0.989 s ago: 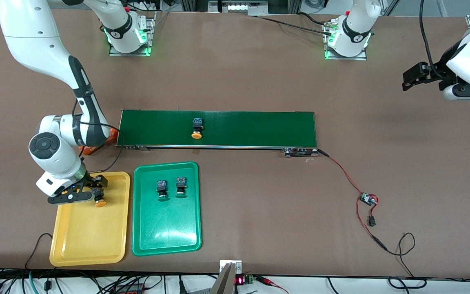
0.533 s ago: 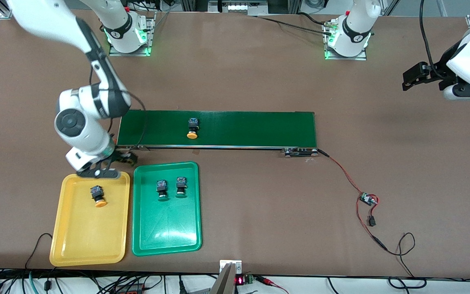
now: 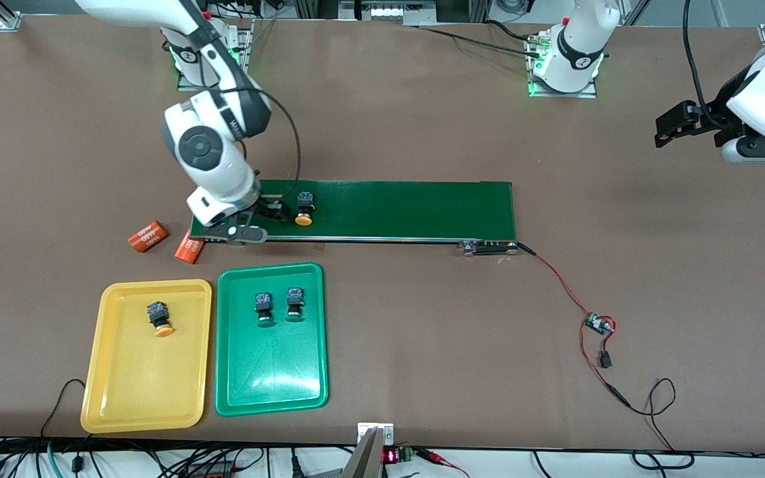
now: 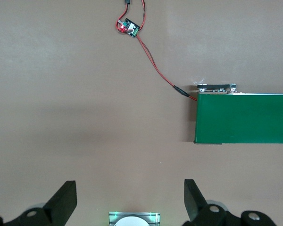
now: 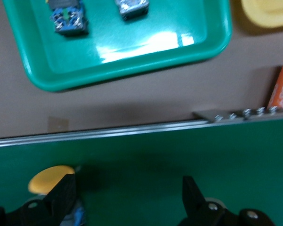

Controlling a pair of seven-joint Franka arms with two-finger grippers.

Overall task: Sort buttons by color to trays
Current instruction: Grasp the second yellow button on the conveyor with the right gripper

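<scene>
A yellow-capped button (image 3: 303, 211) lies on the dark-green conveyor belt (image 3: 389, 209). My right gripper (image 3: 268, 211) hangs open over the belt's end toward the right arm. In the right wrist view the yellow-capped button (image 5: 48, 180) sits beside one fingertip (image 5: 61, 195), partly hidden by it; nothing is between the fingers of the right gripper (image 5: 127, 197). Another yellow-capped button (image 3: 159, 317) lies in the yellow tray (image 3: 143, 398). Two green-capped buttons (image 3: 262, 307) (image 3: 295, 302) lie in the green tray (image 3: 269, 385). My left gripper (image 3: 673, 126) waits open at the left arm's end of the table.
Two orange cylinders (image 3: 148, 236) (image 3: 189, 247) lie on the table beside the belt's end, between it and the yellow tray. A red and black wire runs from the belt's motor end to a small circuit board (image 3: 599, 324). The left wrist view shows the belt's end (image 4: 245, 117) and the circuit board (image 4: 128, 27).
My right gripper let go of a yellow-capped button in the yellow tray, rose and swung over to the belt. The button on the belt drifted toward the right arm's end.
</scene>
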